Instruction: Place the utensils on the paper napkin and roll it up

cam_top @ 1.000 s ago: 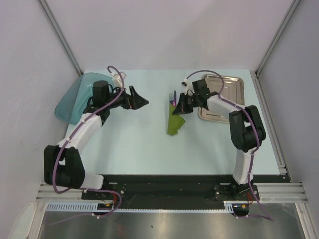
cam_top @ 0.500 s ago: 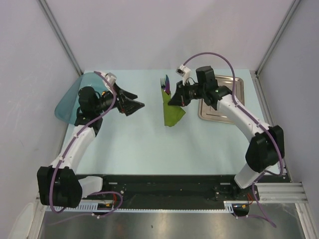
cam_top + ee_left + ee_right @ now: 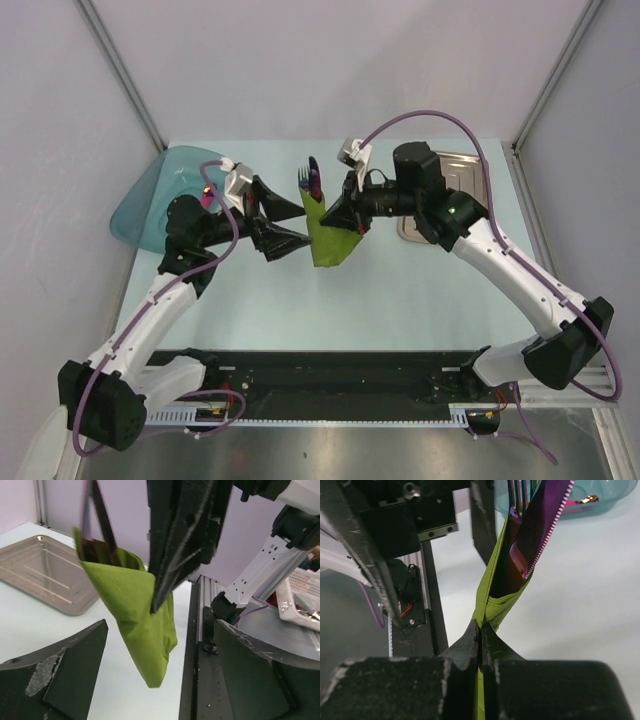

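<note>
The olive-green paper napkin (image 3: 326, 236) is folded into a pouch around the iridescent utensils (image 3: 312, 178), whose tips stick out of its top. My right gripper (image 3: 345, 216) is shut on the napkin's right edge and holds the bundle in the air above the table. In the right wrist view the fingers pinch the napkin (image 3: 495, 600) at my right gripper (image 3: 481, 630), with the purple utensils (image 3: 540, 525) inside. My left gripper (image 3: 305, 229) is open just left of the bundle. In the left wrist view the napkin (image 3: 135, 610) hangs between the open jaws of my left gripper (image 3: 160, 630).
The steel tray (image 3: 470, 170) lies at the back right and also shows in the left wrist view (image 3: 45, 575). The teal plastic tub (image 3: 150, 200) stands at the back left; the right wrist view shows the tub (image 3: 605, 492) holding a pink bar (image 3: 580, 501).
My right gripper has lifted the napkin bundle and carried it left towards the middle. My left gripper has swung right and now flanks the bundle, still open.
</note>
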